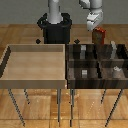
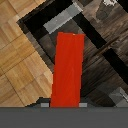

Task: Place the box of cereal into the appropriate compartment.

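Box of cereal [image 1: 99,36]: a small flat red rectangular box with darker edges, held upright in the air, above the far right compartments of the dark divided tray [image 1: 75,67].

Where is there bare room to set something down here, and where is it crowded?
The light wooden tray on the exterior view's left is entirely bare. The dark compartment bin beside it is crowded: dividers and small grey blocks. The hand holds the box of cereal above its back edge.

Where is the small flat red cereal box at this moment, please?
In the exterior view the red cereal box hangs from the gripper at the upper right, above the dark compartmented bin, over its far compartments.
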